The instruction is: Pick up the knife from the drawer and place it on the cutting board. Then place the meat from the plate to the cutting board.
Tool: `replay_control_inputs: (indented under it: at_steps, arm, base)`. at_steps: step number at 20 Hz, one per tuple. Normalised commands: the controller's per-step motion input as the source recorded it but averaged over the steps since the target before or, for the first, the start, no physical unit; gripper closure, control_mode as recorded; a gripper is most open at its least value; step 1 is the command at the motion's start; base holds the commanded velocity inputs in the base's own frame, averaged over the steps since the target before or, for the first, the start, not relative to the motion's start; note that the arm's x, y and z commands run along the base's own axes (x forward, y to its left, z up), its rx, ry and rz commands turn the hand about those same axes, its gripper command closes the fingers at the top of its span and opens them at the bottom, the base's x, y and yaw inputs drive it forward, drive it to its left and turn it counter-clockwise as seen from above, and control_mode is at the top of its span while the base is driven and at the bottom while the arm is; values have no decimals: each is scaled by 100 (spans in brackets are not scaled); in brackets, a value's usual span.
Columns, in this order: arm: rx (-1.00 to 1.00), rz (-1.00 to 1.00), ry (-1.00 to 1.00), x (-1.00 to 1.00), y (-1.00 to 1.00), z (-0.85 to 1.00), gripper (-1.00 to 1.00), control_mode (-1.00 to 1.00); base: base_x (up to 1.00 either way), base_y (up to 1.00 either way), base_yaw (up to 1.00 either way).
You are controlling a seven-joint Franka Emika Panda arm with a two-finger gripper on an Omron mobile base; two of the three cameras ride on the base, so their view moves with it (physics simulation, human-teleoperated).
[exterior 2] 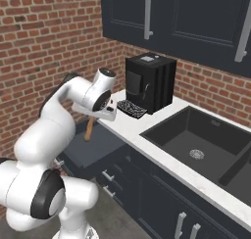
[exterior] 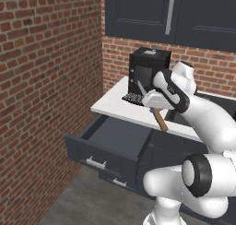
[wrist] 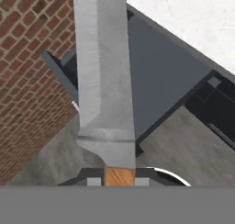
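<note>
My gripper [exterior: 152,102] [exterior 2: 101,113] is shut on the knife, held above the open drawer [exterior: 115,137] [exterior 2: 95,146] at the counter's left end. The orange-brown handle [exterior: 160,121] [exterior 2: 89,130] hangs down below the hand and the grey blade [exterior: 140,87] points up. In the hand view the blade [wrist: 103,81] runs up the middle from the gripper [wrist: 120,180], with the dark drawer [wrist: 158,71] beneath it. The cutting board, the meat and the plate are out of view.
A black coffee machine [exterior: 148,67] [exterior 2: 149,81] stands on the white counter [exterior: 117,104] [exterior 2: 162,157] just behind the hand. A dark sink [exterior 2: 201,142] lies to the right. A brick wall [exterior: 46,90] closes the left side, and dark upper cabinets [exterior 2: 186,17] hang above.
</note>
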Motion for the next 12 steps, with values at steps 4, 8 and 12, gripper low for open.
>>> replay_control_inputs:
  at_steps: [4, 8, 12]
  arm:
    - [0, -43, 7, 0, -1, 0, 100, -100]
    - [0, -42, 10, 0, -4, 0, 100, -100]
    - [0, -21, 5, 0, -14, 0, 100, -100]
  base:
    - [0, 0, 0]
    - [0, 0, 0]
    - [0, 0, 0]
